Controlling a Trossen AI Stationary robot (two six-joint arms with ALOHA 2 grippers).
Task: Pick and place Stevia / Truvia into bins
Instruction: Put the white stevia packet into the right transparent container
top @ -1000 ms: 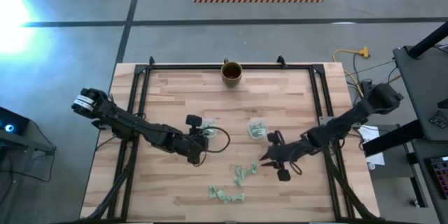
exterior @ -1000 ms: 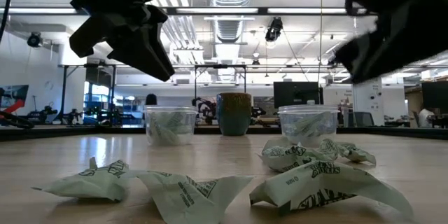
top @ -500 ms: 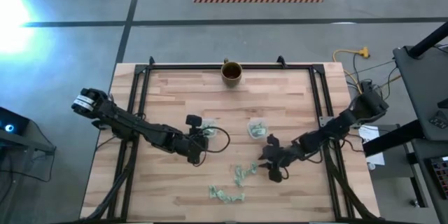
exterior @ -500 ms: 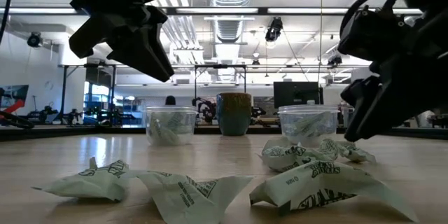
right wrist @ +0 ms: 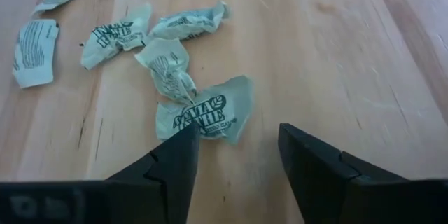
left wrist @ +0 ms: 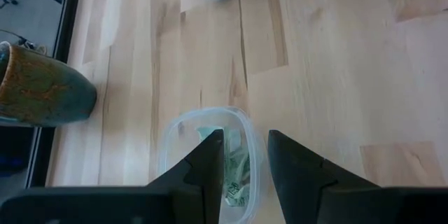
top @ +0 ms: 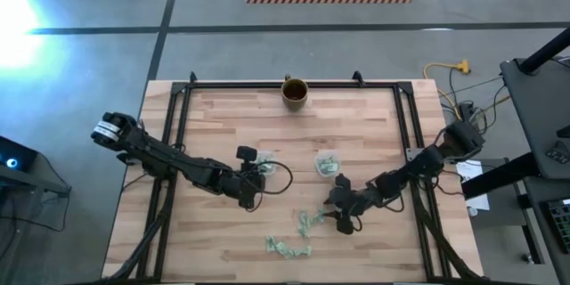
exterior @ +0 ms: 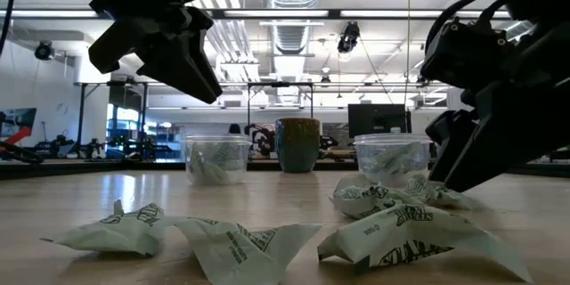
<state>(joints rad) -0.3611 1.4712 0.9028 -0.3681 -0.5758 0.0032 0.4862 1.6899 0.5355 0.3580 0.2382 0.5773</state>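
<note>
Partly done, by the look of it: both clear cups, one [top: 268,175] under the left gripper [left wrist: 245,175] and one [top: 326,164] to its right, already hold Truvia packets. Several packets [right wrist: 203,115] lie loose near the table's front edge. The right gripper [right wrist: 234,157] hovers empty and spread wide over them; the left's fingers stand parted and empty.

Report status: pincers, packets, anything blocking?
Right pincer open, low beside loose packets. Left pincer empty, hovering over its cup. Nothing blocking.
</note>
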